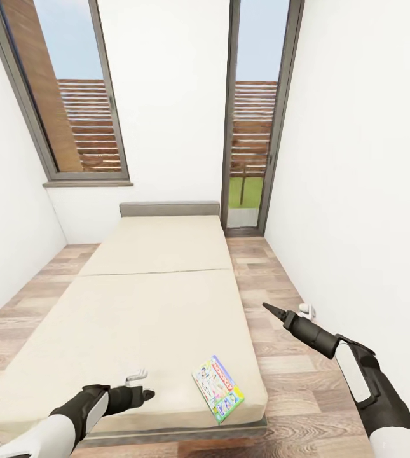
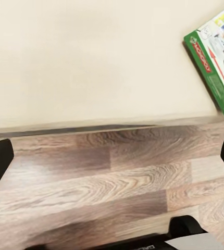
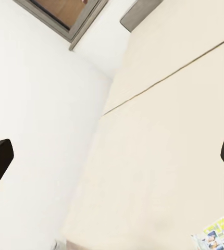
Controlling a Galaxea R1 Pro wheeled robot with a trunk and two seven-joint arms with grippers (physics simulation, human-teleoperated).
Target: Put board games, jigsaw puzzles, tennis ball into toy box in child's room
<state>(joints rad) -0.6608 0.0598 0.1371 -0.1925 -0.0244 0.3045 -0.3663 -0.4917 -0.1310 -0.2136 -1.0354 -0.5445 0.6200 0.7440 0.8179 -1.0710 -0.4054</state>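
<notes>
Room: bed [image 1: 154, 299] between plank floor [image 1: 287, 356] strips, white walls close | left wrist view: bed's foot edge above floor | board game [image 1: 218, 388] flat at bed's near right corner, between grippers, nearer left gripper [image 1: 142, 385] | right gripper [image 1: 285, 313] over floor | both grippers' fingers spread, empty

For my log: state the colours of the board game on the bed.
Pale green and blue board game, red band; head view shows it best.
</notes>
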